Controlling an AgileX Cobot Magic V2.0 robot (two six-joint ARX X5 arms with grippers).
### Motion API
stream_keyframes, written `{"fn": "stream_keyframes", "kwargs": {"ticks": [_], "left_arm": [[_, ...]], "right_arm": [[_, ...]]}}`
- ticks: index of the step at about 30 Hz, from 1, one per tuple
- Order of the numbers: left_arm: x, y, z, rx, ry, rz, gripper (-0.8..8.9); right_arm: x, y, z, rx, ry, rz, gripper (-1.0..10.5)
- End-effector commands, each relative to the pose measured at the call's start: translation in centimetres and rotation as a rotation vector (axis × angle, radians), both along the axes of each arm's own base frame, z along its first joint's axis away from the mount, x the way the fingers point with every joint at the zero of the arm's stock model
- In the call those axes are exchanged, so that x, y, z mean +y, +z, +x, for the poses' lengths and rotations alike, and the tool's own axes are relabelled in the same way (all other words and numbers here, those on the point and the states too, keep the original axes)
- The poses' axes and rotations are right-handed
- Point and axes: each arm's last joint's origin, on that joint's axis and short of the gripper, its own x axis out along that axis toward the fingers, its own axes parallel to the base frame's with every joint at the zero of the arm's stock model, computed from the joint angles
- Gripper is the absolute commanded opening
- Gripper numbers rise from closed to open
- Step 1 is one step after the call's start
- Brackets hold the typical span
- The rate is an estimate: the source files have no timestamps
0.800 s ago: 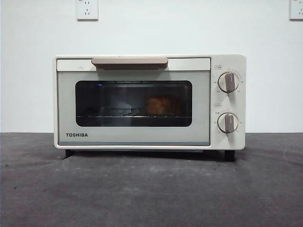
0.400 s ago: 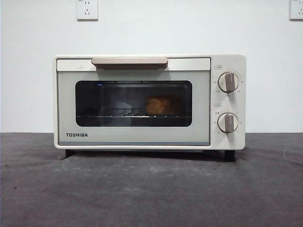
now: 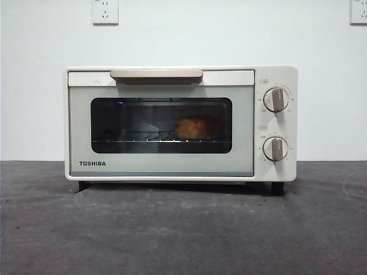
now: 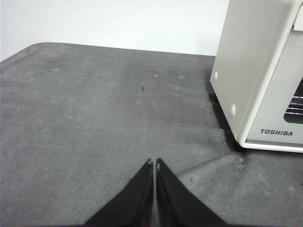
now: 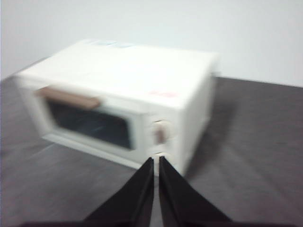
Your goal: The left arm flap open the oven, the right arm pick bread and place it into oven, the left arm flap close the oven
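The cream-white TOSHIBA oven (image 3: 180, 123) stands on the dark table with its door shut and its beige bar handle (image 3: 156, 74) up. The golden-orange bread (image 3: 192, 127) sits on the wire rack inside, seen through the dark glass window. My left gripper (image 4: 153, 163) is shut and empty, low over the table beside the oven's left side (image 4: 246, 71). My right gripper (image 5: 156, 160) is shut and empty, held above and in front of the oven (image 5: 118, 104) near its knobs. Neither gripper shows in the front view.
Two round beige knobs (image 3: 276, 99) sit on the oven's right panel. A white wall with power sockets (image 3: 105, 11) stands behind. The dark grey table (image 3: 183, 229) stretches in front of the oven and to its left (image 4: 94, 109).
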Motion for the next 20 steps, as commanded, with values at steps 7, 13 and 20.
{"fn": "stream_keyframes", "kwargs": {"ticks": [7,13,20], "left_arm": [[0.0,-0.5,0.1,0.004,0.007,-0.001,0.16],[0.0,-0.5,0.1,0.003,0.007,-0.001,0.16],[0.0,-0.5,0.1,0.004,0.007,-0.001,0.16]], "right_arm": [[-0.6,-3.6,2.8,-0.043,-0.245,-0.005,0.1],[-1.2,-9.1,5.3,-0.086,-0.262,-0.031,0.1],[-2.4,-14.8,6.0,-0.079,-0.309,-0.023,0.1]]}}
